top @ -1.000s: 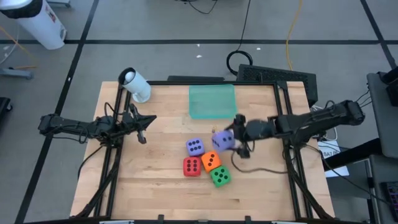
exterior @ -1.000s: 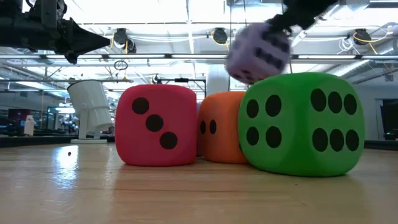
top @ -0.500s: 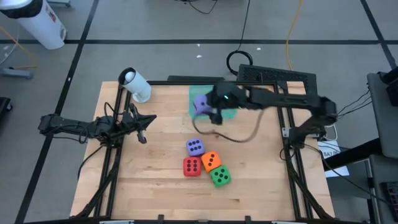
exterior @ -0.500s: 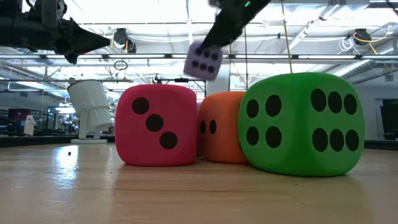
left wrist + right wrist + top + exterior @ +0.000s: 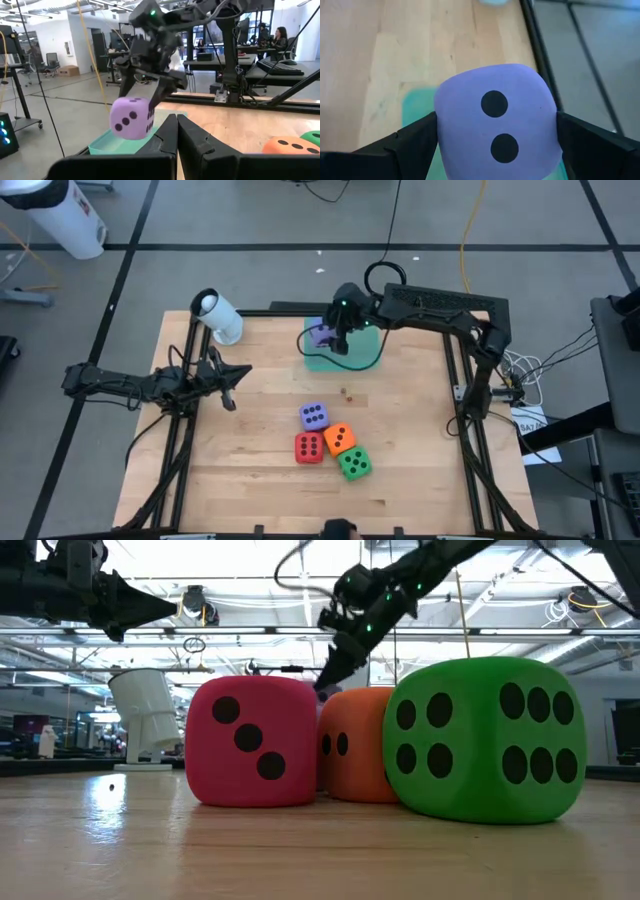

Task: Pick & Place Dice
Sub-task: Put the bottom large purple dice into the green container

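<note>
You get even, bright overhead light on the table (image 5: 250, 470); shadows under the dice are short and soft. In the low view, ceiling strip lights (image 5: 300, 560) blow out toward twelve o'clock, and a small glare spot sits on the wood at about eight o'clock. The green die (image 5: 485, 740) and red die (image 5: 250, 740) bulge from close-range lens distortion. The right wrist view is soft in the background: the purple die (image 5: 496, 122) fills the lower middle, fairly sharp. In the left wrist view the far right arm and gripper blur.
</note>
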Tool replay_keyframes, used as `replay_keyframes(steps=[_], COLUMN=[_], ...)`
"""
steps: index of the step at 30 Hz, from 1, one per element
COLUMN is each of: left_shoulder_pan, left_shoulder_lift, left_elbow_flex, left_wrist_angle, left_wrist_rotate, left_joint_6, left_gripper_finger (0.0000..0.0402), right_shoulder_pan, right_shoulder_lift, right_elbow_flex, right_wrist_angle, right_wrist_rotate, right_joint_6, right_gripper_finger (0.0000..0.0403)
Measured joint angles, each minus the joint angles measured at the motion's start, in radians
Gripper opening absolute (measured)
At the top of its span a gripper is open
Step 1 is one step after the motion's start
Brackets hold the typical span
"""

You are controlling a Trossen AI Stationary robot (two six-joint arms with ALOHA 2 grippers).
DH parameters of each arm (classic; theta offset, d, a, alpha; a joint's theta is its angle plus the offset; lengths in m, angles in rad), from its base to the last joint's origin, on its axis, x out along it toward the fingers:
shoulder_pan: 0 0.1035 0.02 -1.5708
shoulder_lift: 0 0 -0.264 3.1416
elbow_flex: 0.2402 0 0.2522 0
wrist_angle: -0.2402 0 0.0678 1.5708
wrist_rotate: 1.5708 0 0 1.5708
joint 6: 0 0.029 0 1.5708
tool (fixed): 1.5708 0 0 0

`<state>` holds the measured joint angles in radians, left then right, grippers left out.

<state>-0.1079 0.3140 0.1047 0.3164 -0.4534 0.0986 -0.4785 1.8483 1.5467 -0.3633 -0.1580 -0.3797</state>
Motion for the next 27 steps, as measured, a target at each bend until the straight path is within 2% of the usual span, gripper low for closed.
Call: replay_keyframes(steps=[12,18,23,27], left_shoulder_pan=[0.000,0.006,0.033,0.049], left_shoulder_lift=[0.000,0.000,0.000,-0.001], left_elbow_flex=[0.000,0.000,0.000,0.000], left_wrist_angle=[-0.013,-0.005,0.116,0.121], left_wrist_rotate=[-0.001,-0.008,-0.020,-0.020], left_joint_6=[0.016,0.059,0.187,0.186], left_gripper_finger=[0.0006,0.0006,0.0006,0.0006], right_shoulder_pan=[-0.004,-0.011,-0.012,-0.011], right_shoulder_lift=[0.137,0.148,0.150,0.150], right_elbow_flex=[-0.002,-0.002,-0.002,-0.002], right_wrist_angle=[0.059,0.090,0.113,0.087], right_wrist_rotate=[-0.003,0.001,0.050,0.050], right_joint_6=[-0.054,-0.047,0.006,-0.002], right_gripper_finger=[0.0364,0.0365,0.0387,0.0395])
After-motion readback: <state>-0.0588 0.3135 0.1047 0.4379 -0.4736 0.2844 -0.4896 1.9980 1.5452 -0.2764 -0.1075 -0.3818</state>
